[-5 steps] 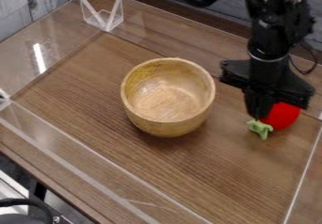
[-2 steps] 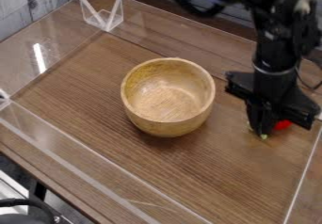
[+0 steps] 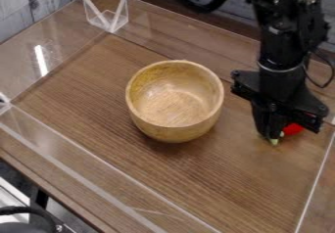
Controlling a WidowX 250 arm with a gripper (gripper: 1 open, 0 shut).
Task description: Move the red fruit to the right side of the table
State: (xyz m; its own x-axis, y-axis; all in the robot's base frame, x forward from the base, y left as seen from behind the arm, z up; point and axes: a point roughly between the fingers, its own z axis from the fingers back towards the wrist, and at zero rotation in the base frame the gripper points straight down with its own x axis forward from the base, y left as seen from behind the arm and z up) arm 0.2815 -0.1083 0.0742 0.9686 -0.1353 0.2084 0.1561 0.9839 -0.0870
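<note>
The red fruit [image 3: 300, 130] lies low on the table [image 3: 118, 173] at the right side, just right of the wooden bowl. Only a sliver of red and a bit of its green leafy end [image 3: 272, 136] show from behind the black gripper [image 3: 279, 127]. The gripper points straight down over the fruit, with its fingertips at tabletop height around it. The gripper body hides the jaws, so I cannot tell whether they hold the fruit.
A wooden bowl [image 3: 175, 100] stands mid-table, close to the left of the gripper. Clear acrylic walls [image 3: 311, 193] edge the table; the right wall runs just beyond the fruit. A clear acrylic bracket [image 3: 106, 15] sits at the far left corner.
The gripper has come down over the fruit on the tabletop. The fruit, plainly visible below the fingers a second ago, is now mostly hidden behind them.
</note>
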